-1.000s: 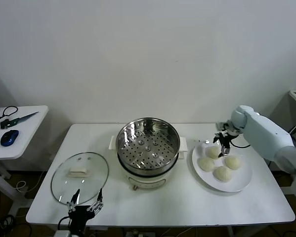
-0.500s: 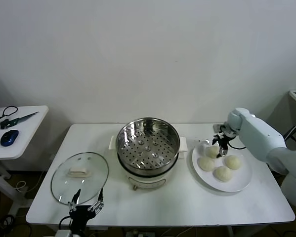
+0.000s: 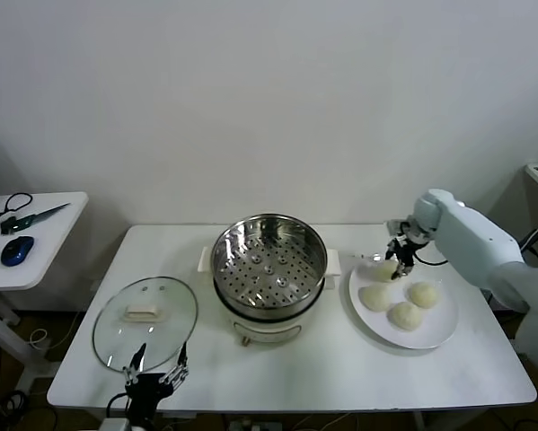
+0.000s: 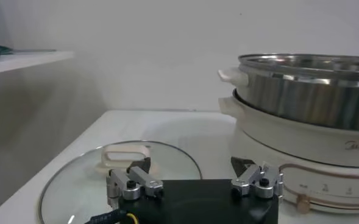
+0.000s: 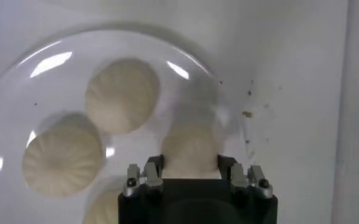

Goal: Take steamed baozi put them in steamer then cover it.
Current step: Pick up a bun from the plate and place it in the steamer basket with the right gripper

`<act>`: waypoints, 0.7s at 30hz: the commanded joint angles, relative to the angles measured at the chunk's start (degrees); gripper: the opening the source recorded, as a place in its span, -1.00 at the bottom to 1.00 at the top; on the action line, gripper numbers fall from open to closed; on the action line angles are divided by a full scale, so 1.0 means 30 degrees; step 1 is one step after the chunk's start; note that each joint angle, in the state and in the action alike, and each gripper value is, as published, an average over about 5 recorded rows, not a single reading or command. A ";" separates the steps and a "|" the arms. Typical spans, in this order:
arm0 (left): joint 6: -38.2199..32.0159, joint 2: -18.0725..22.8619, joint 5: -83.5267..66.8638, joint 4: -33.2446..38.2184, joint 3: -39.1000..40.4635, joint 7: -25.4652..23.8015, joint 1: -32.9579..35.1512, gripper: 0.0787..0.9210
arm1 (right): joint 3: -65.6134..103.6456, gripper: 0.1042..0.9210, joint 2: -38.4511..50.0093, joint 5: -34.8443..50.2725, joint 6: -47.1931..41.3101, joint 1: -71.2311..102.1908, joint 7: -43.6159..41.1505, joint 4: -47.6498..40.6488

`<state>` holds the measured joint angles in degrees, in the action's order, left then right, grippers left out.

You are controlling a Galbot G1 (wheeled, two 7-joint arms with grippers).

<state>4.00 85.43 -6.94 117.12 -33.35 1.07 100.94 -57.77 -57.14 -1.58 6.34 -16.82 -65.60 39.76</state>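
My right gripper [image 3: 397, 260] [image 5: 190, 164] is shut on one steamed baozi [image 3: 384, 268] [image 5: 190, 141], held just above the far left edge of the white plate [image 3: 443, 334]. Three more baozi lie on the plate: one [image 3: 374, 297], a second [image 3: 405, 315] and a third [image 3: 422, 294]. The steamer [image 3: 269, 260] [image 4: 307, 91] stands open at the table's middle, its perforated tray bare. The glass cover [image 3: 145, 321] [image 4: 75, 182] lies flat on the table to the left, cream handle [image 4: 123, 156] up. My left gripper [image 3: 156, 375] [image 4: 191, 176] waits open at the front edge, just short of the cover.
A small side table [image 3: 35, 238] at the far left carries a blue mouse [image 3: 15, 251] and cables. The steamer's white base [image 4: 301, 164] has a knob facing the front. Bare tabletop [image 3: 322, 368] runs in front of the steamer and plate.
The right gripper went from open to shut on the baozi at the plate's far left, then raised it slightly and shifted it toward the steamer. The left arm stayed still.
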 commanded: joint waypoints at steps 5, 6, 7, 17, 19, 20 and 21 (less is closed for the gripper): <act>0.0068 -0.0010 0.0100 0.0143 0.0015 -0.0012 0.0012 0.77 | -0.9729 0.22 0.0357 0.5285 0.3048 -1.1307 0.0360 0.8374; 0.0069 -0.0021 0.0119 0.0160 0.0025 -0.0016 0.0027 0.77 | -1.0133 0.22 0.0121 0.5518 0.3580 -1.2095 0.0463 0.8910; 0.0073 -0.0030 0.0134 0.0169 0.0033 -0.0019 0.0040 0.77 | -1.0480 0.22 -0.0166 0.5652 0.4270 -1.2899 0.0602 0.9712; -0.0023 -0.0048 0.0216 0.0303 0.0118 -0.0004 0.0201 0.77 | -1.0039 0.22 -0.3448 0.2237 0.8587 -1.2437 0.3515 1.4355; -0.0076 -0.0047 0.0223 0.0357 0.0125 0.0003 0.0236 0.77 | -0.9508 0.22 -0.4028 0.0822 0.9148 -1.1030 0.3827 1.3140; -0.0107 -0.0048 0.0232 0.0380 0.0123 0.0007 0.0263 0.77 | -0.9288 0.22 -0.4248 0.0218 0.9379 -1.0398 0.3920 1.2492; -0.0132 -0.0054 0.0240 0.0404 0.0122 0.0012 0.0295 0.77 | -0.9081 0.22 -0.4469 -0.0483 0.9631 -0.9691 0.4052 1.1783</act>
<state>3.53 85.25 -6.21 118.32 -33.02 1.11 101.99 -82.51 -66.27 2.35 28.51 -45.89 -56.66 71.09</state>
